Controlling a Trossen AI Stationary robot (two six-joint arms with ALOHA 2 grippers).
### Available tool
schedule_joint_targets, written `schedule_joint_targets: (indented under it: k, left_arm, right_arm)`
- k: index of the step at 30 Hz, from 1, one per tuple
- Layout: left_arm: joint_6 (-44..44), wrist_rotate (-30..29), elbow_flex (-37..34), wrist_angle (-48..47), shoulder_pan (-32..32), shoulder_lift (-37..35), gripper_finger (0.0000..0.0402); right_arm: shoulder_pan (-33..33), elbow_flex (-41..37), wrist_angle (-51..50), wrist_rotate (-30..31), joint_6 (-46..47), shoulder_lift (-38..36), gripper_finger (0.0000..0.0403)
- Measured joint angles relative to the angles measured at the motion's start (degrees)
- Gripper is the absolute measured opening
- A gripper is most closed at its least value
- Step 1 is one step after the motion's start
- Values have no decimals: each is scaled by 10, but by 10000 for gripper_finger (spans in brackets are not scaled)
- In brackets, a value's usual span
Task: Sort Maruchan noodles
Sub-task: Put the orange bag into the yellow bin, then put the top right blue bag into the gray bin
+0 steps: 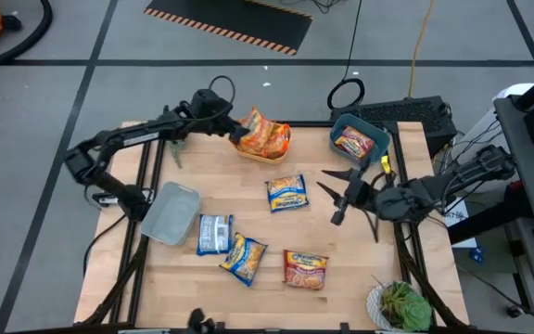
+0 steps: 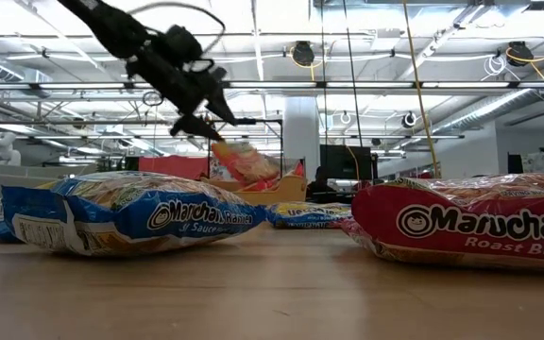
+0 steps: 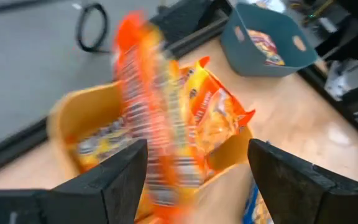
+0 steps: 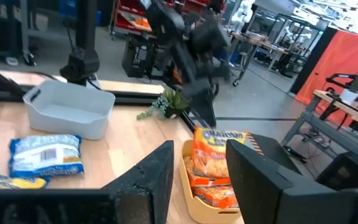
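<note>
My left gripper (image 1: 237, 133) hovers open over the yellow bin (image 1: 265, 154) at the table's far edge. An orange packet (image 3: 148, 112) shows blurred and upright between its spread fingers, its lower end in the bin beside another orange packet (image 3: 219, 118). In the low view this packet (image 2: 244, 159) stands tilted just below the gripper (image 2: 211, 121). My right gripper (image 1: 330, 195) waits open above the table's right half. Lying flat on the wood are two blue-and-yellow packets (image 1: 287, 192) (image 1: 244, 257), a silver-grey one (image 1: 215, 232) and a red-brown one (image 1: 306, 269). My left gripper has its fingers wide apart around the orange packet's upper part (image 3: 138, 74), coming from above at a slant. The packet runs close past one finger (image 3: 126, 171); whether that finger touches it, I cannot tell.
A teal bin (image 1: 341, 121) holding a red packet (image 1: 353, 144) sits at the far right. A grey bin (image 1: 170, 213) stands near the left edge. A small plant (image 1: 401, 304) is at the near right corner. Bare wood lies between the loose packets.
</note>
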Motion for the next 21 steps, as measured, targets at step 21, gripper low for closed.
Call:
schedule_joint_targets:
  k: [21]
  left_arm:
    - [42,-267,-75,-293,-256,-276,283]
  right_arm:
    - [-148,0,-80,-228,172,172,141]
